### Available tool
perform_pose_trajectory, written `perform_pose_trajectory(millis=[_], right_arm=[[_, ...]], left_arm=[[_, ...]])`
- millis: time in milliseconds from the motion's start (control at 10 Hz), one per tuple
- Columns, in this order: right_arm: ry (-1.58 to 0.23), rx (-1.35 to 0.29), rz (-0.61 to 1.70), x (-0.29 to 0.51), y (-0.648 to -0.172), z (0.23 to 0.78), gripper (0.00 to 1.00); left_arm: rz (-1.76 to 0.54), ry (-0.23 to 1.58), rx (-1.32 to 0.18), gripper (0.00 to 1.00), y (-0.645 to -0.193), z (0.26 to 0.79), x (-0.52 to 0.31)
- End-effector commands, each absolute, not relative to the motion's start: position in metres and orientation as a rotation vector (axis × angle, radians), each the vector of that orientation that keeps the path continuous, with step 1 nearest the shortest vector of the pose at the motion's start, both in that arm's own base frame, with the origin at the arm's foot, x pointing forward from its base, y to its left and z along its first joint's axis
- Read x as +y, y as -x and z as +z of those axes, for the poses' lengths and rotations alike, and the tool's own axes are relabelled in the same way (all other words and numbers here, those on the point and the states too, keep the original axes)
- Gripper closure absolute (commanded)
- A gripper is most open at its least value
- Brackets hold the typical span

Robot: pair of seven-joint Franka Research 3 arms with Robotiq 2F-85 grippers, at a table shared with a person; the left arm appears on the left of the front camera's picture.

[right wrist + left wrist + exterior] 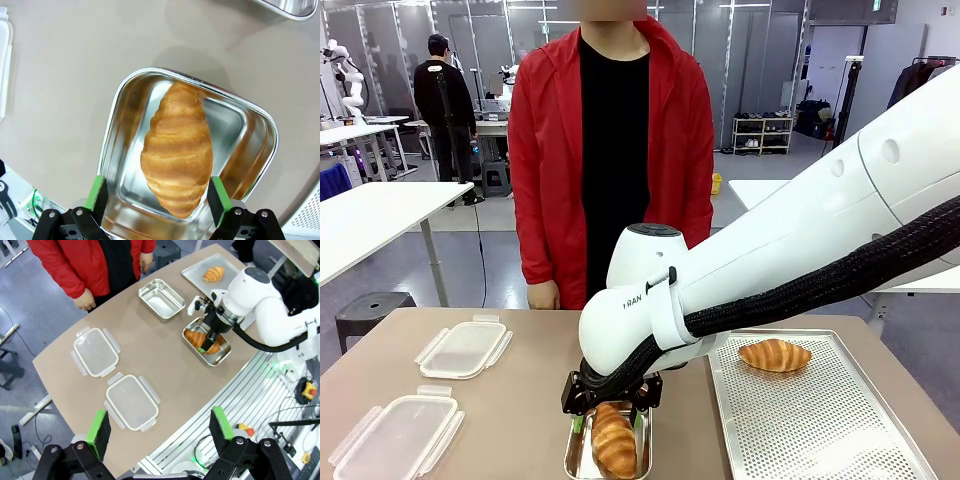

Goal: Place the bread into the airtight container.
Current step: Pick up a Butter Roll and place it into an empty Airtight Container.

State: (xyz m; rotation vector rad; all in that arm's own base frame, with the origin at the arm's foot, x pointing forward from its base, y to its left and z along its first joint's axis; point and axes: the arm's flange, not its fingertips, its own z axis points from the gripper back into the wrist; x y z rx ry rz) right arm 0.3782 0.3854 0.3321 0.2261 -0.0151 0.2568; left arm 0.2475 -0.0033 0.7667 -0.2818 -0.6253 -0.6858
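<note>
Right end effector (156, 185) is open, jaws wide, pointing straight down over the steel container (116, 150) at the near middle of the surface (520, 400). The croissant (176, 150) lies flat on the container's bottom, between the two green pads (98, 192), not gripped. That pad is clearly apart from the bread. The other pad sits just beside the croissant's lower flank (can't tell whether it touches). In the front view the black fingers straddle the far end of the croissant, at about the container's rim.

Left end effector (160, 427) is open too, with nothing between its pads. It hangs high above the robot's edge of the surface, looking down on the whole layout.

Second croissant (775, 355) rests on the perforated tray (820, 430) on the robot's right, toward the tray's far end. The empty steel container (161, 299) stands beyond the filled one, toward the person, near it but apart.

On the robot's left are two clear plastic lids with side clips, both lying flat. The far lid (465, 348) and near lid (395, 435) are close together, not touching.

The person (610, 150) (red jacket, black top) stands at the far edge. One hand (542, 295) hangs by the surface edge, holding nothing.
</note>
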Motion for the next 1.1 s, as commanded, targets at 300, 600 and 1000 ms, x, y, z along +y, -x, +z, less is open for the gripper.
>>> perform_pose_trajectory(millis=[300, 600, 1000], right_arm=[[-0.226, -0.015, 0.257, 0.385, -0.378, 0.332, 0.00], [-0.226, -0.075, 0.314, 0.335, -0.362, 0.435, 0.00], [-0.261, -0.117, 0.461, 0.233, -0.322, 0.568, 0.00]], left_arm=[[-0.700, 0.292, -0.628, 0.00, -0.247, 0.768, -0.004], [-0.700, 0.292, -0.628, 0.00, -0.247, 0.768, -0.004], [-0.700, 0.292, -0.628, 0.00, -0.247, 0.768, -0.004]])
